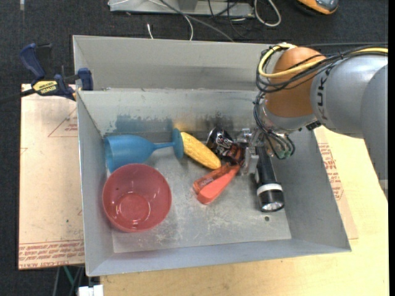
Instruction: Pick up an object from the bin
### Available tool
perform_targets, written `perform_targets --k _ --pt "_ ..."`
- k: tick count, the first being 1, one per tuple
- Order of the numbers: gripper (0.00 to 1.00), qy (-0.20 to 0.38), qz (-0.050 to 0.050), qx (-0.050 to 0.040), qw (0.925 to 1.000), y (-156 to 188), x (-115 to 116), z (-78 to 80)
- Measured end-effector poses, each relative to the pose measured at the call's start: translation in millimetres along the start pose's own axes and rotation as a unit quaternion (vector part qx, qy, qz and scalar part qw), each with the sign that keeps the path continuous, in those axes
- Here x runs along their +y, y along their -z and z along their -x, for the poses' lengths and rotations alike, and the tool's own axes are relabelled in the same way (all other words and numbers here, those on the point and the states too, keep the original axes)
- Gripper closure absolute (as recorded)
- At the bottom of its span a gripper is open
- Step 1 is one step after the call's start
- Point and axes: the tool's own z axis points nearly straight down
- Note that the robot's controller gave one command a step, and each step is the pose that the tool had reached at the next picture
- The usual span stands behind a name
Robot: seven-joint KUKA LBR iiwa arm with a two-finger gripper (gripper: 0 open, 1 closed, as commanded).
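A black cylindrical torch with a silver end (270, 189), an orange-red plastic tool (215, 186), a yellow plastic corn cob (199, 151) and a crumpled shiny black wrapper (219, 140) crowd together mid-bin, so a grasp could catch two or knock one aside. The gripper (250, 153) is low among them, at the torch's far end; whether open or closed, I cannot tell.

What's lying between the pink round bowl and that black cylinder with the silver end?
An orange-red elongated piece lies between the pink round bowl and the black cylinder, as the camera view shows.
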Motion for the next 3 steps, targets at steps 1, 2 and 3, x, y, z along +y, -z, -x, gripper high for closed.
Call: perform_targets --k 1,2,3 --pt "1.0 0.0 0.0 0.0 1.0 0.0 0.0 0.0" --pt "1.0 0.0 0.0 -0.0005 1.0 2.1 0.3 0.2" --pt "1.0 0.0 0.001 0.0041 1.0 19.5 1.2 -2.4"
